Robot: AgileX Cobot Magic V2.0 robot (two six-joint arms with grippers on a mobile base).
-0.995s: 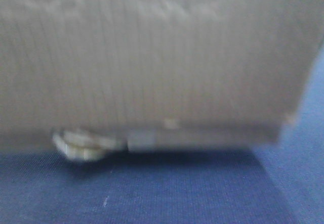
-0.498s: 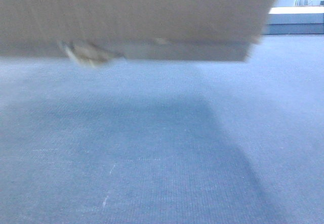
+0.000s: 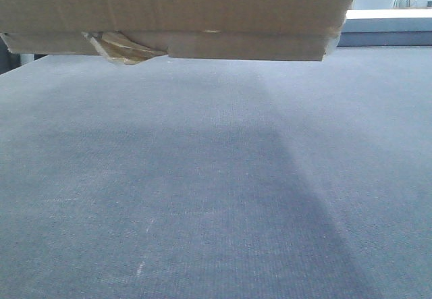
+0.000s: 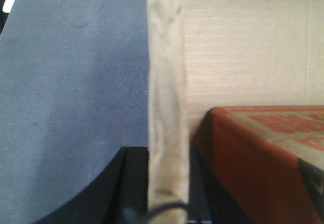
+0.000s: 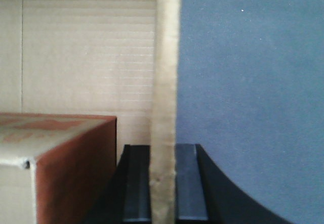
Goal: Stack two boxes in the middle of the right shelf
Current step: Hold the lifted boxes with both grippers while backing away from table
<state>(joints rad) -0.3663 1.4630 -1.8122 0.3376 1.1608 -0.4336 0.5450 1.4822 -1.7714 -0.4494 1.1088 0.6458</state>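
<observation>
A brown cardboard box (image 3: 175, 2) hangs above the floor and fills the top of the front view. Torn yellowish tape (image 3: 125, 48) curls from its lower edge. My left gripper (image 4: 168, 193) is shut on one upright side wall (image 4: 167, 82) of the box, one black finger on each face. My right gripper (image 5: 163, 183) is shut on the opposite wall (image 5: 166, 57) in the same way. Inside the open box lies a red-printed carton (image 4: 253, 148), which the right wrist view shows too (image 5: 61, 153). The shelf is out of view.
Blue-grey carpet (image 3: 202, 177) spreads under the box, with the box's shadow across it. A pale low ledge (image 3: 385, 25) runs along the far right, behind the box's corner.
In the front view the box has risen from filling most of the frame to a strip along the top, uncovering the carpet. The picture has gone from blurred to sharp.
</observation>
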